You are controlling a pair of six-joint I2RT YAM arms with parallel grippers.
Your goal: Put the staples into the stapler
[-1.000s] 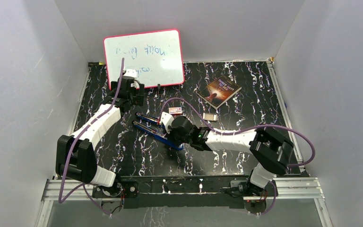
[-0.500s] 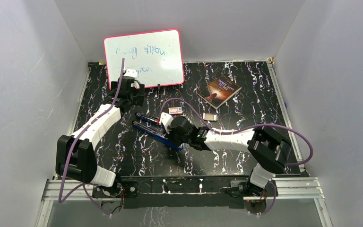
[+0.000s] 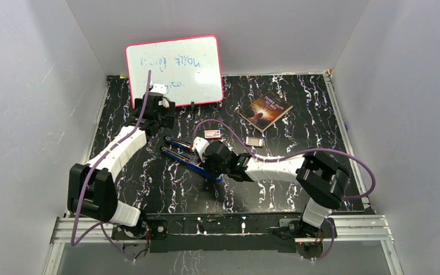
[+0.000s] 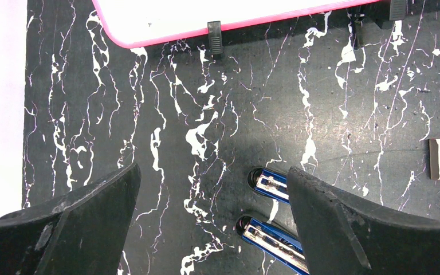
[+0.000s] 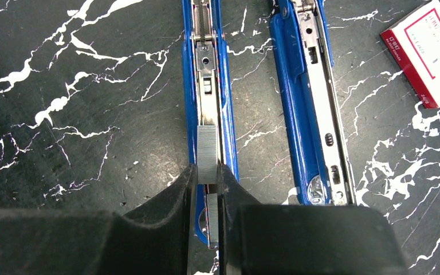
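Two blue staplers lie opened flat side by side on the black marbled table. In the right wrist view one stapler's magazine runs up from my fingers, with the other stapler [image 5: 312, 103] beside it on the right. My right gripper [image 5: 207, 175] is shut on a short grey strip of staples [image 5: 207, 153], held lengthwise over the magazine channel. A second strip [image 5: 212, 220] lies in the channel lower down between the fingers. My left gripper [image 4: 212, 172] hangs open above the table, just left of the staplers' two far ends [image 4: 268, 183], holding nothing.
A small white box with a red label [image 3: 212, 133] lies just beyond the staplers. A pink-framed whiteboard [image 3: 175, 70] leans at the back left. A book [image 3: 266, 110] and a small flat card [image 3: 254, 140] lie at the back right. White walls enclose the table.
The right arm's elbow has shifted slightly left; its gripper stays over one stapler with the strip. The left arm has not moved.
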